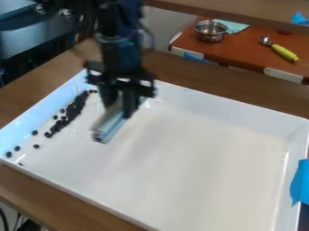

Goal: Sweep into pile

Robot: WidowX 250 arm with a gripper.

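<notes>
White tray (181, 180) — pot (210, 33), spoon (285, 53) beyond

A robotics laboratory or similar research room is indicated by a jointed black robot arm (120, 47), seen toward 11 o'clock, suspended over a large white tray (199, 158) on a wooden worktop (36, 90). Improvised fixing is shown by blue tape (300, 182) applied to the tray's edge at 4 o'clock; dark cable (4, 220) is seen between 7 and 8 o'clock. Kitchenware is represented by a metal pot (210, 32) at 1 o'clock and a green-handled spoon (283, 52) at 2 o'clock, both placed on a reddish-brown surface (241, 52).
</notes>
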